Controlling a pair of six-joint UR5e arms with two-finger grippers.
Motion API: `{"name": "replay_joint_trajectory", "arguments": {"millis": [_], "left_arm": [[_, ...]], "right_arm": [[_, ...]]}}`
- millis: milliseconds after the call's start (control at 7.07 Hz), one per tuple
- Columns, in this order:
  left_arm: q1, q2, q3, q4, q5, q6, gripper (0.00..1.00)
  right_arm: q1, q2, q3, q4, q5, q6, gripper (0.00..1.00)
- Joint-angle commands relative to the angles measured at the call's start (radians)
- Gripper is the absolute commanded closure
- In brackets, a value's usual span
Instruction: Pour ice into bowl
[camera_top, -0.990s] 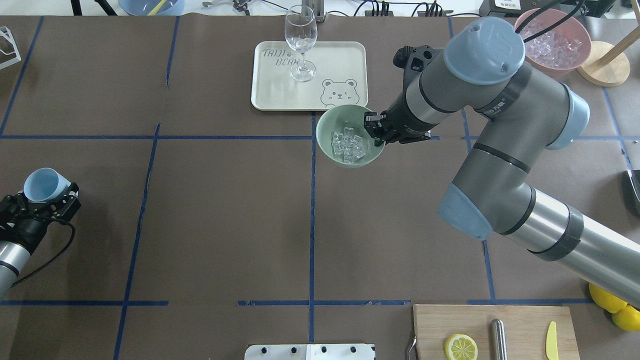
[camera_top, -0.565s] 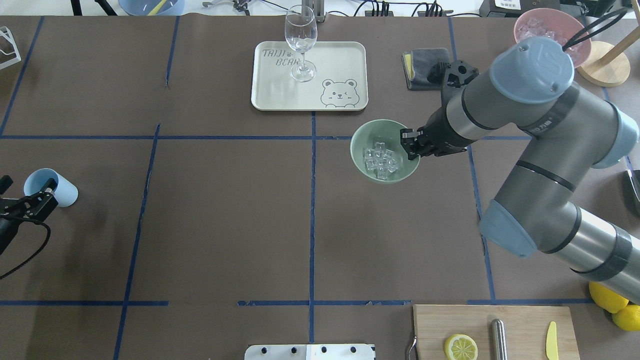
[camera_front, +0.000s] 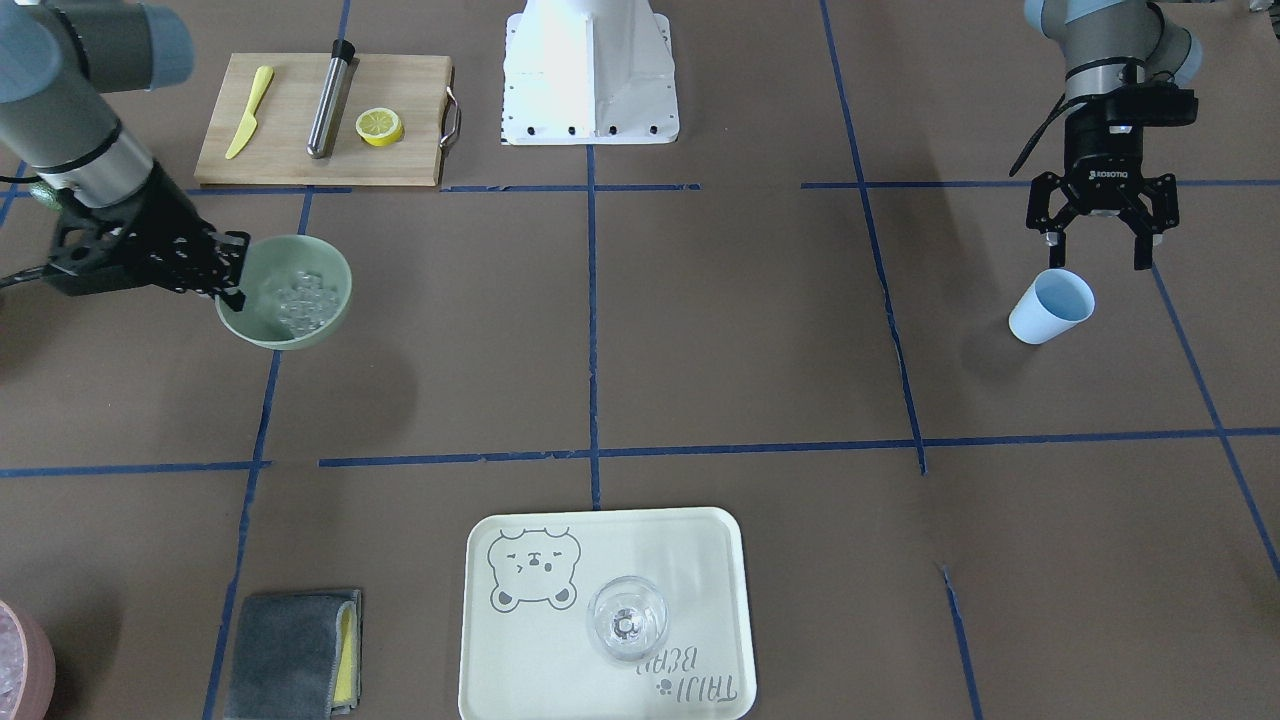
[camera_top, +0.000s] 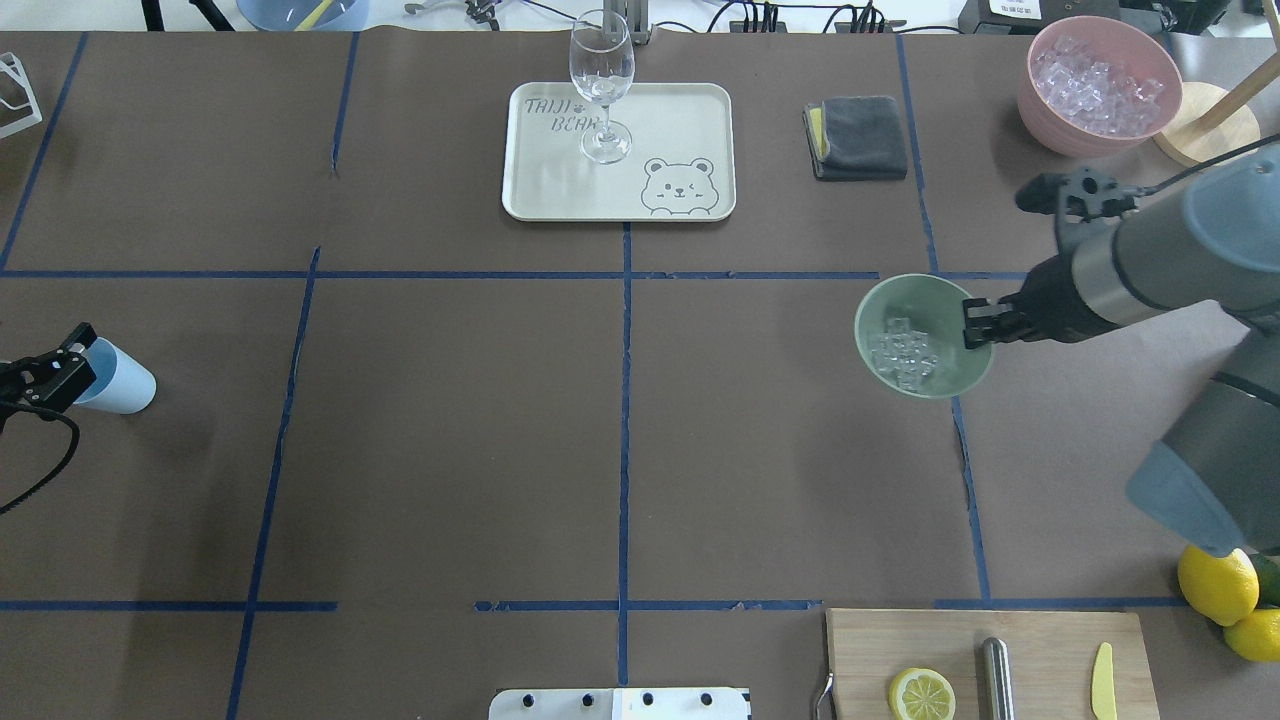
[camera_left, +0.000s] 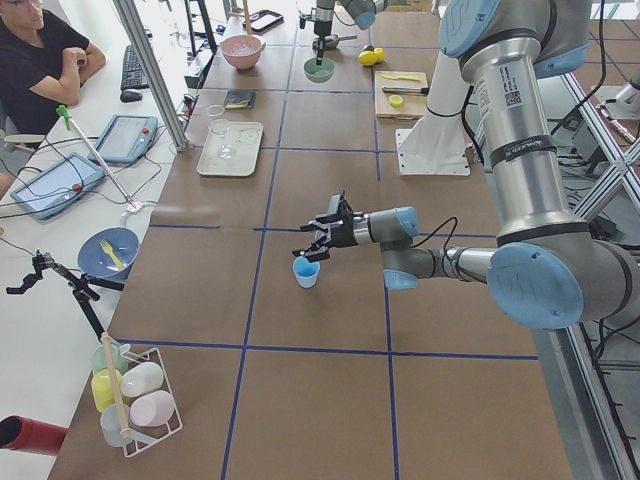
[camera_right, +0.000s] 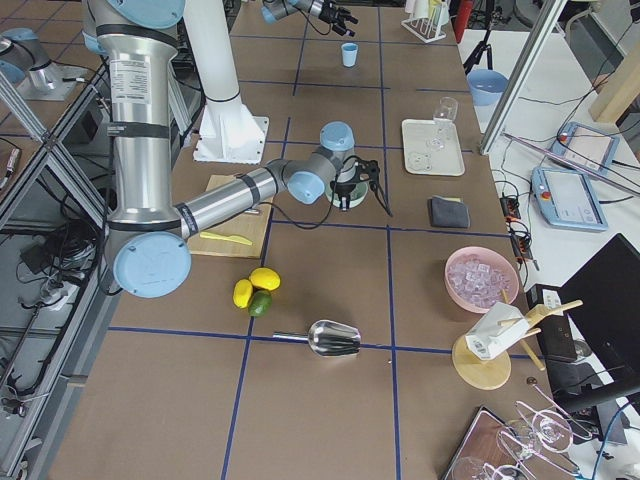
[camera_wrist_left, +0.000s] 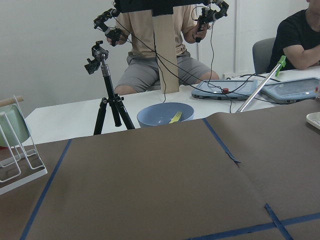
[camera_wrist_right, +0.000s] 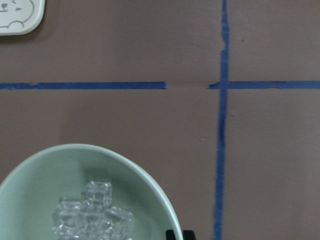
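I am pinching the rim of the bowl (camera_top: 897, 296) in my right gripper (camera_top: 975, 325), the ice (camera_top: 905, 358) heaped inside just ahead of it. This one-sided grip is risking a tilt and a spill. My left gripper (camera_front: 1098, 245) is hanging open, empty.

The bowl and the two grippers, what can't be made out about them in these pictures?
Right wrist view: the bowl is cut off by the bottom edge; the right gripper shows only as dark tips there, so its grip is unseen.
Overhead view: the left gripper is cut by the left edge and covers part of the blue cup.
The ice: clear heaped cubes, too small to count in any view.
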Motion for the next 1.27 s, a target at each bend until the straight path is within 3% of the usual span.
{"name": "replay_joint_trajectory", "arguments": {"millis": [0,141,283,424,565,707,848,990,1131], "left_arm": [[-0.094,-0.001,-0.055,0.054,-0.116,0.099,0.0],[-0.156,-0.001,-0.097,0.109,-0.209,0.147,0.0],[-0.231,-0.001,-0.117,0.152,-0.306,0.228,0.0],[-0.342,-0.001,-0.123,0.197,-0.465,0.298,0.0],[-0.386,0.001,-0.111,0.197,-0.568,0.307,0.0],[-0.391,0.001,-0.111,0.197,-0.586,0.307,0.0],[-0.408,0.002,-0.109,0.2,-0.641,0.313,0.0],[-0.488,0.001,-0.111,0.259,-0.78,0.328,0.0],[-0.563,-0.004,-0.115,0.356,-0.805,0.422,0.0]], "right_arm": [[0.08,-0.152,-0.155,0.248,0.043,-0.134,1.0],[0.077,-0.15,-0.267,0.398,0.043,-0.126,1.0],[0.077,-0.147,-0.323,0.468,0.04,-0.125,1.0],[0.075,-0.135,-0.327,0.475,0.04,-0.125,1.0],[0.078,-0.107,-0.322,0.472,0.044,-0.123,0.83],[0.083,-0.087,-0.324,0.464,0.044,-0.123,0.01],[0.124,-0.087,-0.319,0.443,0.081,-0.125,0.0],[0.181,-0.088,-0.31,0.377,0.14,-0.143,0.0],[0.204,-0.082,-0.308,0.358,0.144,-0.208,0.0]]}}
